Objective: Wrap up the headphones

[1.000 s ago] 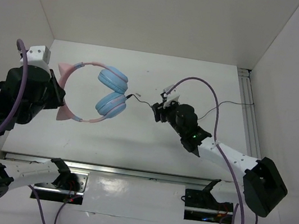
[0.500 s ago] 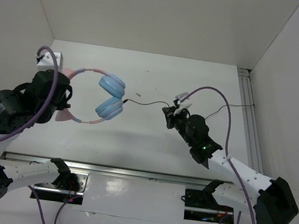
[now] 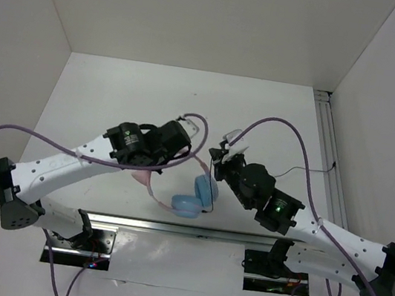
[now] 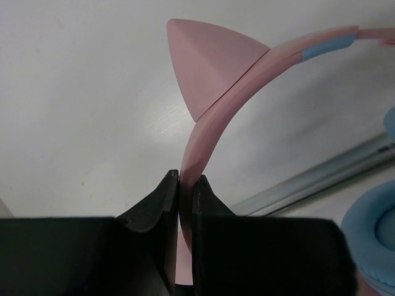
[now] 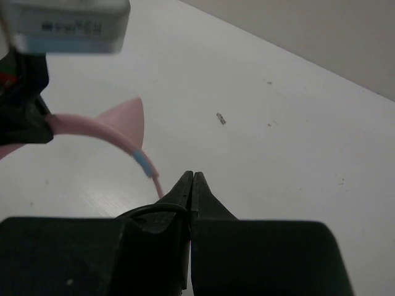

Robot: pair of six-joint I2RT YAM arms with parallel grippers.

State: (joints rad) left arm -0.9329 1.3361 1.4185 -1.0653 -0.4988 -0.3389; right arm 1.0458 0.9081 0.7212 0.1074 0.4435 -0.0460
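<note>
The headphones hang near the table's front middle, with two light blue ear cups [image 3: 204,191] and a pink headband [image 3: 148,182]. My left gripper [image 4: 185,180] is shut on the headband just below a pink cat ear [image 4: 207,65]. Its fingertips are hidden under the arm in the top view. An ear cup [image 4: 375,242] shows at the lower right of the left wrist view. My right gripper [image 3: 215,158] is shut on the thin black cord [image 5: 154,209], which loops over its left finger. The cord [image 3: 214,188] drops beside the ear cups. The headband [image 5: 99,128] shows ahead of the right jaws.
A metal rail [image 3: 170,227] runs along the near edge and another rail [image 3: 329,150] along the right wall. Thick purple cables [image 3: 280,123] arch over both arms. A thin black line [image 3: 310,170] trails toward the right rail. White walls close in the left, back and right.
The left arm has swung the headphones from the far left to the table's front middle. The right gripper has closed on the cord and moved nearer, now next to the ear cups.
</note>
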